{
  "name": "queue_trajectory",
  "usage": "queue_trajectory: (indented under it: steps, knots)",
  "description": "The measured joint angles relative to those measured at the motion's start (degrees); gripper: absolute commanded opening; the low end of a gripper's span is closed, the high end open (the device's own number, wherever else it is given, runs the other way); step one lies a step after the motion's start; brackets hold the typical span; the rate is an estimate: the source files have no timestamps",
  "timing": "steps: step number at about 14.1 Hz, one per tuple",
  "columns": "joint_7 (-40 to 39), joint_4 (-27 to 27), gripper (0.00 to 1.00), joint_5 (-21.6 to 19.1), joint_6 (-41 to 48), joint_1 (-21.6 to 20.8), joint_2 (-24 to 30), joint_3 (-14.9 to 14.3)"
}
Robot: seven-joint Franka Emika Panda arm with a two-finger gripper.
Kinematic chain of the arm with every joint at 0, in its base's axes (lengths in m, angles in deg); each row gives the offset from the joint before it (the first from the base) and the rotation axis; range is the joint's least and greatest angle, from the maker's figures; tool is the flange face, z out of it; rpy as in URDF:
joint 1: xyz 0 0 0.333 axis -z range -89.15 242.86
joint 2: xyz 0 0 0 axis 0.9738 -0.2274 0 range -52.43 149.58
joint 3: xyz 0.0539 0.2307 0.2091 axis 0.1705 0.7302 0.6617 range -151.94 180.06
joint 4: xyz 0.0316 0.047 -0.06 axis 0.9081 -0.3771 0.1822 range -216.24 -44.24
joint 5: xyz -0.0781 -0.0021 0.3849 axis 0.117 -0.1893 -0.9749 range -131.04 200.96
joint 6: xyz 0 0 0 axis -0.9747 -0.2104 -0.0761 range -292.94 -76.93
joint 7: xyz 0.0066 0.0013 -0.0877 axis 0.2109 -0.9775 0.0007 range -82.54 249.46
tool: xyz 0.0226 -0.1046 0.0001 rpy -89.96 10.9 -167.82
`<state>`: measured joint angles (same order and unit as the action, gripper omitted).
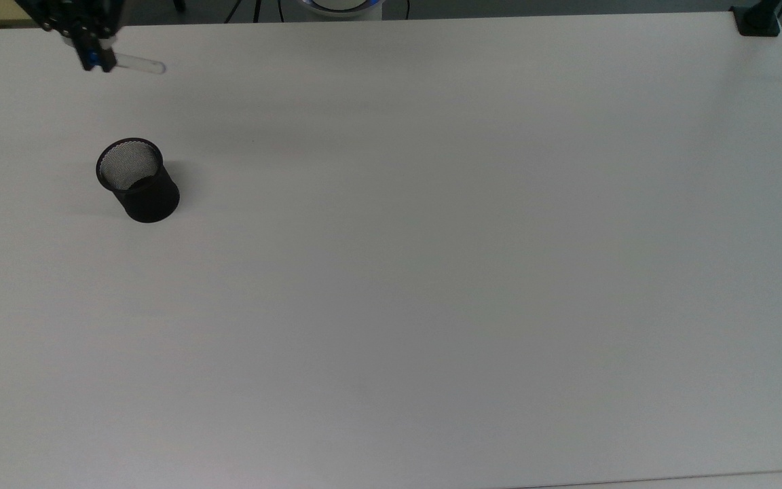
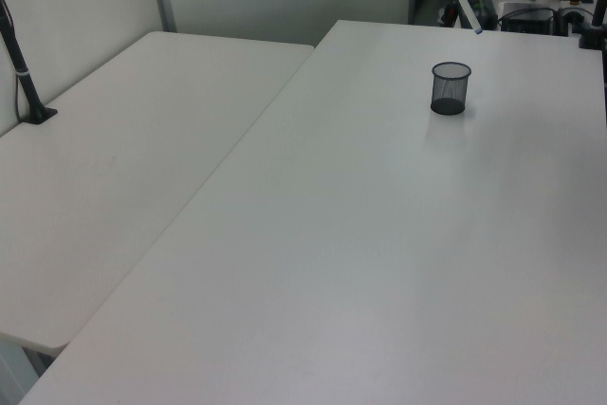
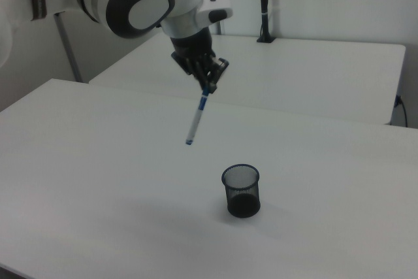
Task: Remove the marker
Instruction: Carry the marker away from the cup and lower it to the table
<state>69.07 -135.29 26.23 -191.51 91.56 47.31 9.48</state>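
Where gripper (image 3: 208,85) clamps: marker (image 3: 196,117) hanging.

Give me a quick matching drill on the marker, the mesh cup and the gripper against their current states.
Things:
1. marker
2. mesh cup
3. gripper

States:
A. upright on the table, nothing inside
B. shut on the blue-capped end
C. hanging tilted in the air, clear of the cup

Pairs: 1-C, 2-A, 3-B
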Motion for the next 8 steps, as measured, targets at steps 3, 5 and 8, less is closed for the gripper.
queue_trajectory:
  steps: [3,5,8]
  knots:
    - [0.32,-0.19,0.01,-0.01,0.49,-2.97,-4.66,2.59]
    - [1.31,-0.07,0.01,-0.01,0.31,-5.44,-8.85,2.92]
    - [1.46,0.03,0.01,-0.01,-1.15,-8.44,-14.67,2.98]
